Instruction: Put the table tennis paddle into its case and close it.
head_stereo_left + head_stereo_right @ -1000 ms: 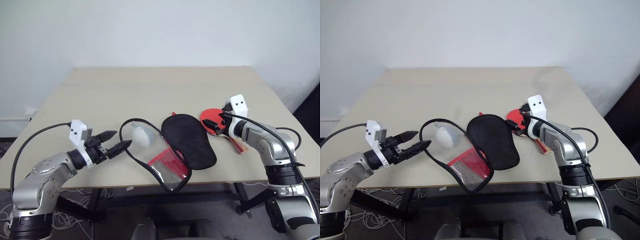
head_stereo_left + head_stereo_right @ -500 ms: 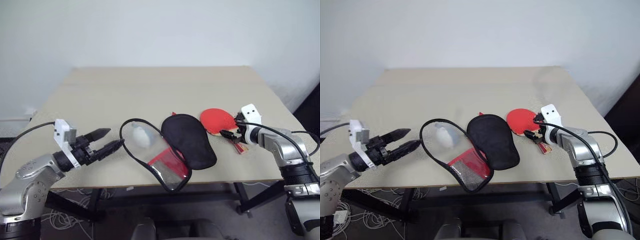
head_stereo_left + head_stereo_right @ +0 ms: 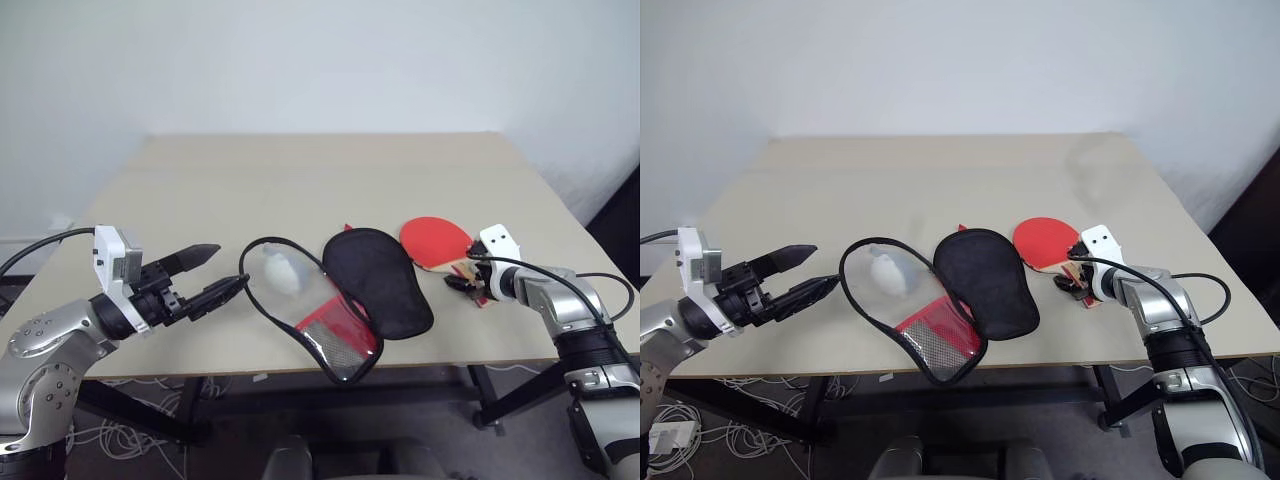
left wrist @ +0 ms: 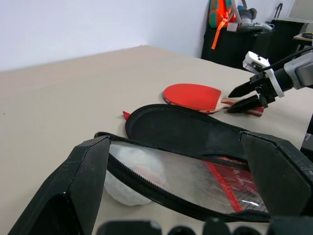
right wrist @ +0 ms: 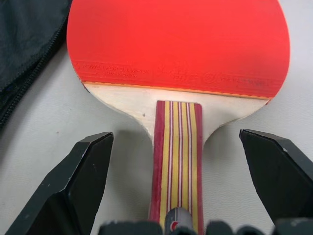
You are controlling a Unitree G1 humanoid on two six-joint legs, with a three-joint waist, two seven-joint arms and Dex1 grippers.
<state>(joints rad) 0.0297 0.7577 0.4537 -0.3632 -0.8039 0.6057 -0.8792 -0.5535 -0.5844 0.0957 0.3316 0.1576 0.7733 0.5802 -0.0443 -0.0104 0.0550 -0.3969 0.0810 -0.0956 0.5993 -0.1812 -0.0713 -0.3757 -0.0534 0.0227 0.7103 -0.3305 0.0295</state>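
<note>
Paddle (image 3: 437, 242) was seen lying flat on the table (image 3: 300, 170) beside the case (image 3: 375, 280), its handle straddled by the parted, empty right gripper (image 5: 178, 191); a shallow pinch might skid it away.

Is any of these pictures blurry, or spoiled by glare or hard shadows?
Head views: even soft light, faint shadows under the red-and-black paddle-shaped fabric case. Left wrist view: the left gripper's near black fingers look huge; the clear panel glints. Right wrist view: the red-faced table tennis paddle is sharp between the right gripper's spread fingers.
</note>
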